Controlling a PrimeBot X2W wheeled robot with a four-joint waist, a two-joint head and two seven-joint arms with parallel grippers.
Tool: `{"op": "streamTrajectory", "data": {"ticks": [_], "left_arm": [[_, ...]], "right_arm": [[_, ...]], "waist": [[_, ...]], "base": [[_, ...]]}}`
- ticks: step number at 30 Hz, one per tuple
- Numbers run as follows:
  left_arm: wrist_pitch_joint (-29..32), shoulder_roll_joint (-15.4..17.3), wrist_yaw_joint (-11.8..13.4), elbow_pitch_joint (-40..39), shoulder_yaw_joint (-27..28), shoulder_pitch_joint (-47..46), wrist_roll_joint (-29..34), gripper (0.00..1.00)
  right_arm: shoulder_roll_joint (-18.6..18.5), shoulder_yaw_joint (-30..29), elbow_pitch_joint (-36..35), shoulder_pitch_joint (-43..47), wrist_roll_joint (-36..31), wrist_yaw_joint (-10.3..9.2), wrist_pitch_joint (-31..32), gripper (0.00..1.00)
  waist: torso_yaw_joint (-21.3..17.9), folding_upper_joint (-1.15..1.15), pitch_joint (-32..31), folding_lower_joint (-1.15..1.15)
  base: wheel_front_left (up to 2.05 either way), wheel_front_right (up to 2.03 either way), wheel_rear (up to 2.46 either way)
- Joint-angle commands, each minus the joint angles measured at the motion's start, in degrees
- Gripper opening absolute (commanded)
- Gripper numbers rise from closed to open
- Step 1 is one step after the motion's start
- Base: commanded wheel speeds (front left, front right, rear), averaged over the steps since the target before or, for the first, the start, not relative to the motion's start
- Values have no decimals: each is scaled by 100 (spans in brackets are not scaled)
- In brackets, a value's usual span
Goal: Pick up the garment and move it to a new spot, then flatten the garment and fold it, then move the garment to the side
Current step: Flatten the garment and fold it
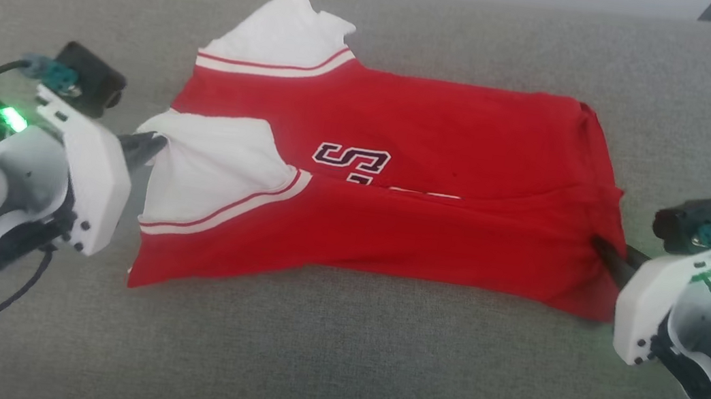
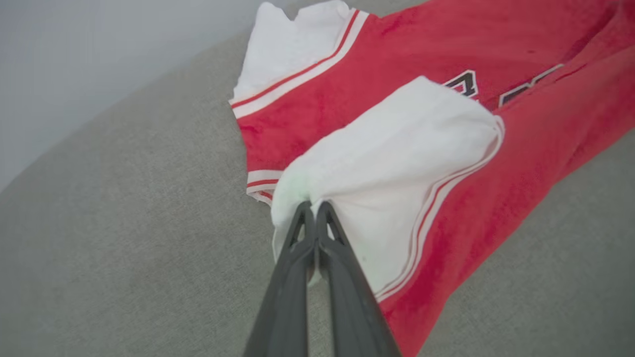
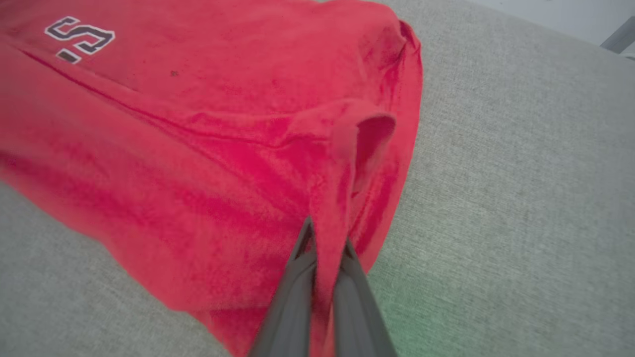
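We see the garment (image 1: 392, 232) lying spread across the middle of a grey upholstered surface (image 1: 334, 361). Its red body runs from our left to our right, and the nearer long edge is folded up over the rest, so that a seam-like fold line crosses it from side to side. At the left end two white sleeve ends show. The far sleeve (image 1: 284, 35) points up and away, its edge crumpled, while the near sleeve (image 1: 215, 167) lies on top of the red cloth. Each has white-and-red striped trim (image 1: 277, 67) where it meets the body. Dark lettering (image 1: 352, 158) with a white outline sits near the centre and is partly covered by the folded-over layer. Our left tool (image 1: 153, 147) reaches in from the left and is clenched on the outer tip of the near sleeve. In the left wrist view the two dark fingers (image 2: 297, 258) press together, with white cloth bunched at their tips. Our right tool (image 1: 600, 249) comes in from the right and is clenched on a pinch of red cloth at the garment's right-hand edge. In the right wrist view a ridge of fabric runs down between the fingers (image 3: 357, 297), and the cloth just beyond it puckers up into a small loop. The garment's near corner on the left lies flat on the surface.
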Motion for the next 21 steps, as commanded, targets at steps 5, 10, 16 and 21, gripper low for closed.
{"op": "streamTrajectory", "data": {"ticks": [5, 10, 16, 21], "left_arm": [[222, -707, -476, 1483, -185, -421, -151, 0], [354, -1074, -635, 2261, -245, -523, -334, 0], [477, -1440, -724, 3185, -240, -577, -637, 40], [239, -1552, -761, 3478, -185, -698, -715, 100]], "right_arm": [[299, 147, 401, -334, -23, -12, 137, 0], [412, 272, 602, -486, 29, -12, 254, 0], [509, 411, 799, -711, 129, -12, 374, 23], [421, 436, 762, -791, 181, -12, 258, 100]], "waist": [[-111, 0, 280, 0], [-153, 0, 362, 0], [-211, 0, 350, 0], [-189, 0, 148, 0]], "base": [[0, 0, 0], [0, 0, 0], [0, 0, 0], [0, 0, 0]]}}
